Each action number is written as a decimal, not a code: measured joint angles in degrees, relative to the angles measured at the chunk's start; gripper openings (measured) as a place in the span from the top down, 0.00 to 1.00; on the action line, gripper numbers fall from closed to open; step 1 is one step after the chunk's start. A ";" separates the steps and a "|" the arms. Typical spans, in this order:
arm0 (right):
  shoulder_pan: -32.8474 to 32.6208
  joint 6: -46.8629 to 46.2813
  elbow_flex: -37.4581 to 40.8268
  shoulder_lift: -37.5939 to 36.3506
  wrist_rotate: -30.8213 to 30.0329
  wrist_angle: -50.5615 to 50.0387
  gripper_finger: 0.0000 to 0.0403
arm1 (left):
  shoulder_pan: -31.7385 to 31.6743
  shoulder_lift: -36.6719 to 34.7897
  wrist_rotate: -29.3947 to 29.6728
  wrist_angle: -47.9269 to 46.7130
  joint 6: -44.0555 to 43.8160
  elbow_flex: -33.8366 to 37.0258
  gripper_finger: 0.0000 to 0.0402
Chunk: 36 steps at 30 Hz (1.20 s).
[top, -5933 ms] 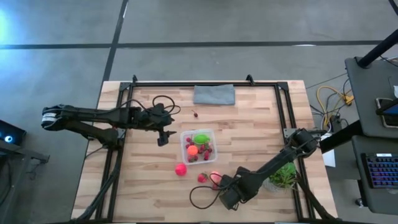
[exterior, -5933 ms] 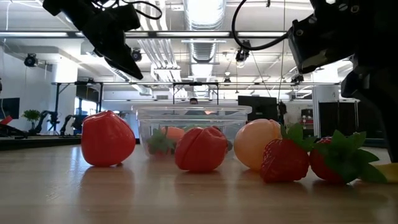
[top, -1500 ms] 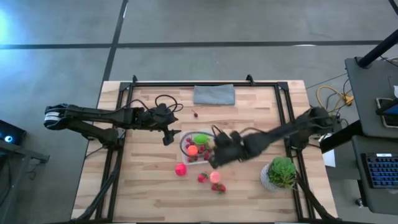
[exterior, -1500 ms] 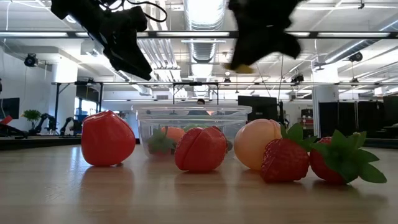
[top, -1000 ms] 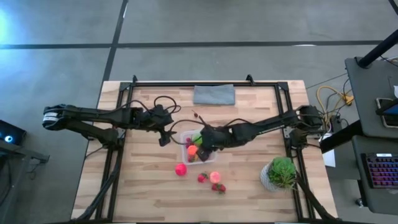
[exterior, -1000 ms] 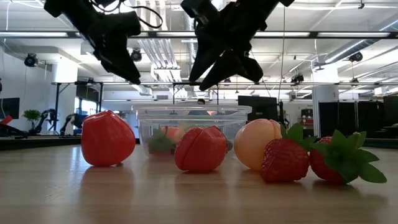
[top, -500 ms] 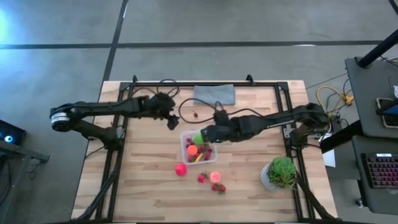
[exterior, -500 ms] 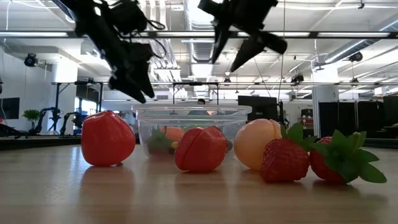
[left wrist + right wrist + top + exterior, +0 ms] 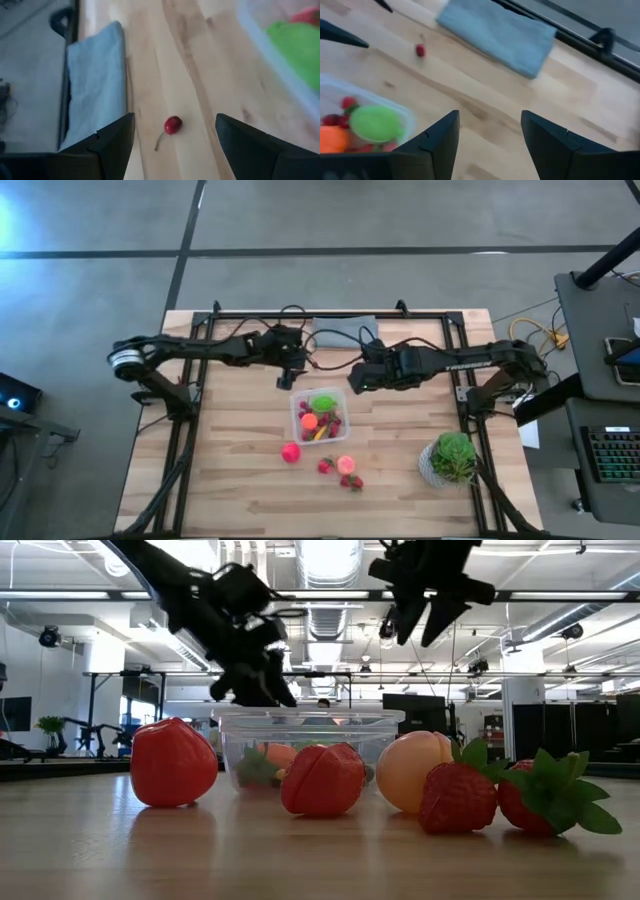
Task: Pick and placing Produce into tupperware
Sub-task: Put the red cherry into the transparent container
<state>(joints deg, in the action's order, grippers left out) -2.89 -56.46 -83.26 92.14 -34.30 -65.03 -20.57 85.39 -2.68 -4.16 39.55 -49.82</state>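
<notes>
The clear tupperware [image 9: 298, 402] stands mid-table and holds a green ball [image 9: 323, 402], an orange one, dark-red berries and a small yellow piece. On its near side a pink ball [image 9: 290, 452], a peach ball [image 9: 345, 464] and three strawberries [image 9: 350, 480] lie on the wood. A single cherry [image 9: 172, 125] lies on the table between box and grey cloth. My left gripper [image 9: 288, 375] hovers open at the box's far left corner, with the cherry ahead between its fingers [image 9: 174, 119]. My right gripper [image 9: 352, 378] is open beyond the box's far right corner, empty [image 9: 490, 115].
A folded grey cloth [image 9: 345, 330] lies at the far edge, partly under cables. A leafy potted plant [image 9: 452, 455] stands near the right rail. Black frame rails run along the table's left, right and far sides. Bare wood shows on the near left.
My right gripper has drawn back from above the box toward the far right, and a small yellow piece now lies in the box. My left gripper has swung from the box's left side toward the far edge and rightward, nearer the cherry.
</notes>
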 joint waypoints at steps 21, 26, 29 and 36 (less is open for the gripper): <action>0.02 -13.27 3.59 -9.73 -3.39 -12.25 0.49 | -4.15 19.11 0.01 -8.04 -0.20 -13.54 0.35; -0.20 -14.08 5.18 -12.37 -3.48 -12.38 0.49 | -5.09 19.51 -0.68 -12.32 -0.17 -14.64 0.35; -0.20 -14.09 6.37 -13.23 -3.95 -12.35 0.49 | -5.09 19.33 -3.68 -12.39 -0.15 -14.62 0.35; -0.22 -15.96 8.53 -14.12 -4.27 -12.36 0.49 | -5.08 20.01 -4.89 -12.39 -0.15 -14.65 0.35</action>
<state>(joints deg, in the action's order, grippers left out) -3.11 -72.42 -74.73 78.02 -38.57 -77.39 -25.65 105.41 -7.57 -16.55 39.40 -64.47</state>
